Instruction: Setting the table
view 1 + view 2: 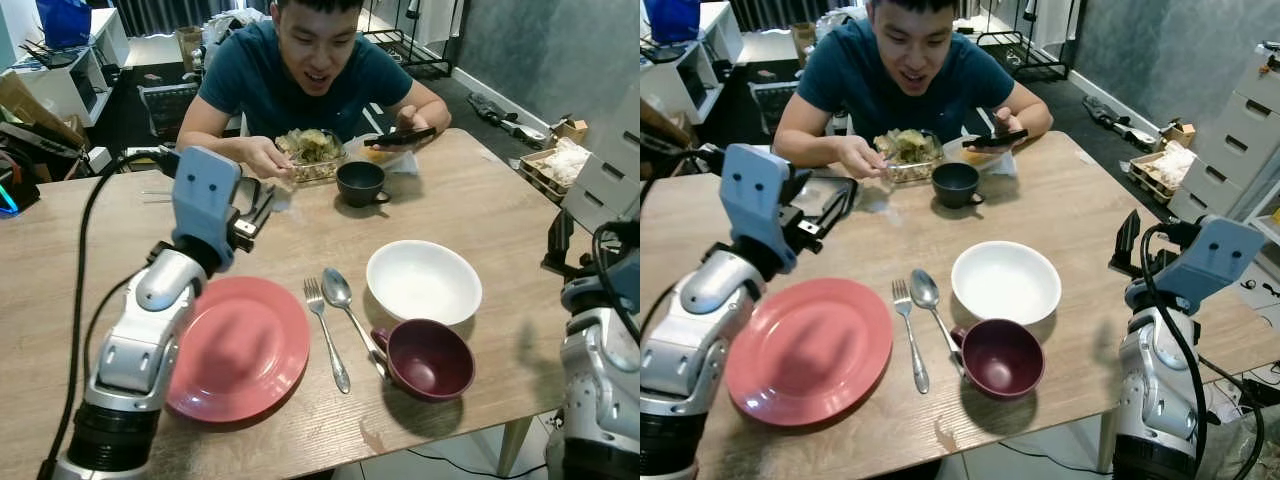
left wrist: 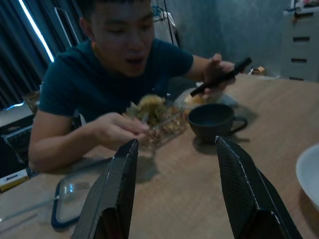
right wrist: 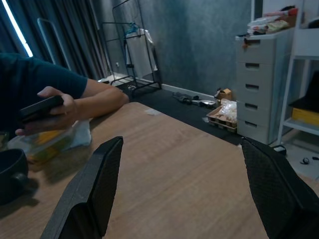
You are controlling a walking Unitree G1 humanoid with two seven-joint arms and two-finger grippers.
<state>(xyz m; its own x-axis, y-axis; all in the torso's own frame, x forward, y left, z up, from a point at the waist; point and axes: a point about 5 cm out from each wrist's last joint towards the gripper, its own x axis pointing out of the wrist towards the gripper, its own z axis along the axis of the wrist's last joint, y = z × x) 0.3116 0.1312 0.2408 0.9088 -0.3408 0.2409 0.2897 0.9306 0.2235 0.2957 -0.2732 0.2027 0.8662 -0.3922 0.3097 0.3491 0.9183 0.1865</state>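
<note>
Both my claws gape empty: left claw above the tabletop, right claw above its right side. Plate looks glazed, slick, breakable; I'd pinch its rim.

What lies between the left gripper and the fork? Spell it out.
Mainly the pink plate: its rim sits beside the fork, under the left arm. The left gripper, fingers open and holding nothing, hangs over bare table beyond the plate. Between its fingertips and the fork's tines nothing visible stands; the spoon lies past the fork.

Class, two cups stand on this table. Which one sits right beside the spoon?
The maroon cup, at the near edge touching the spoon; the dark cup stands far off by the person's food.
</note>
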